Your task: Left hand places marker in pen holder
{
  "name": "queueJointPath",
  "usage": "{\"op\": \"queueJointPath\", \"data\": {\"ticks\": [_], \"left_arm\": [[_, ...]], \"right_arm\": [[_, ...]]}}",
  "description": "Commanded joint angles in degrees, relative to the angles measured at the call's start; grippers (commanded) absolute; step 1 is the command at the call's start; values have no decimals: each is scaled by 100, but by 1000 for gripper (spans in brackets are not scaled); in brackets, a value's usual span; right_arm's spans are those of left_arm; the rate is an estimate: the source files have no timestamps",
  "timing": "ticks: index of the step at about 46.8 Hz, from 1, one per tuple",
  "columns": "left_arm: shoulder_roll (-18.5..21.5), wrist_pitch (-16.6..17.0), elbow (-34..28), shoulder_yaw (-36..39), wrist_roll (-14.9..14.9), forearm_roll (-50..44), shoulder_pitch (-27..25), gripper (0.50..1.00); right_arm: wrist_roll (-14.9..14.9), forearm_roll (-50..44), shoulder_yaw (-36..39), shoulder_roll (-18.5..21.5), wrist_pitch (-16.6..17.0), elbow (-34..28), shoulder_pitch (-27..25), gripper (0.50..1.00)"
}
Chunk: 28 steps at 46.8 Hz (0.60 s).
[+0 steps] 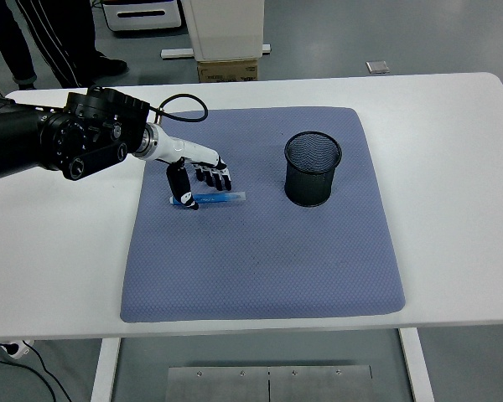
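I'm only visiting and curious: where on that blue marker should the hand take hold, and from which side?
Probably mid-barrel, from above: the blue marker lies flat on the mat, long axis left-right, so fingers can close across its thin width. The left hand is already over its left end.

On the mat [260, 260], the marker [210, 199] lies left of the pen holder [312, 169], well apart.

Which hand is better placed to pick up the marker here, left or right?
Left. The left hand is right over the blue marker on the mat, fingers curling down around it, thumb at its near side. The right hand is not in view. The pen holder stands farther right.
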Motion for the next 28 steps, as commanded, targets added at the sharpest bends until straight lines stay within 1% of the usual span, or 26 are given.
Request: {"op": "queueJointPath", "data": {"ticks": [1,4,6,13,16,22,28], "left_arm": [[-4,0,-3,0,-1,-1,9,774],[-30,0,-3,-9,-1,-1,9,754],[-39,0,-3,-9,-1,-1,9,731],[-118,0,-3,-9,7,-1,18,707],[-127,0,-3,-9,7,-1,35,689],[-135,0,-3,-9,7,-1,35,686],[-127,0,-3,-9,7,-1,44,654]], "right_arm": [[0,0,0,0,8,2,0,1000],[0,0,0,0,0,2,0,1000],[0,0,0,0,0,-7,0,1000],[0,0,0,0,0,2,0,1000],[0,0,0,0,-1,2,0,1000],[0,0,0,0,-1,-7,0,1000],[0,0,0,0,8,2,0,1000]]}}
